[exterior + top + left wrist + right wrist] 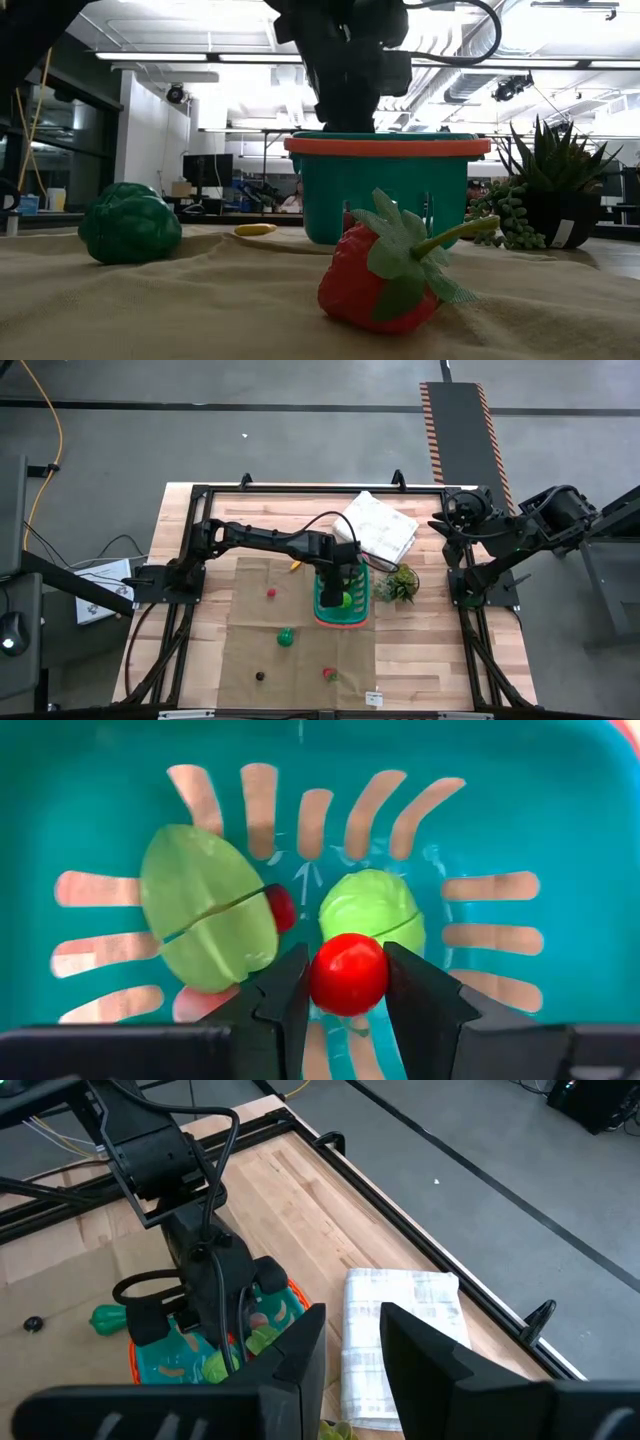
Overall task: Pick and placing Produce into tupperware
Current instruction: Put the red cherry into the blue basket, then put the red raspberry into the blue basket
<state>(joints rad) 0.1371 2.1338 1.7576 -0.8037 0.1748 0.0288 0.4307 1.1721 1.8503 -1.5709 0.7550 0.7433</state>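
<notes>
The teal tupperware basket (342,605) stands on the brown cloth. My left gripper (340,588) reaches down into it, shut on a small red ball (348,975). On the basket's floor (500,830) lie a large split green piece (205,910), a smaller green piece (368,902) and a small red bit (282,908). Outside on the cloth rest a strawberry (385,275), a green bell pepper (130,226), a yellow piece (255,229), a red piece (270,593) and a dark one (259,676). My right gripper (352,1325) hangs open, raised at the table's right side. My left gripper pinches the red ball by its two opposite sides (320,978) between its two fingers. The fingers (285,990) come from above, slanting steeply down into the basket. The ball sits over the basket's floor beside the smaller green piece; whether it touches the floor, I cannot tell.
A white folded cloth (380,525) lies at the far side, just beyond the basket. A spiky potted plant (397,585) stands close to the basket's right side. The black frame rails (300,488) run around the wooden table top.
</notes>
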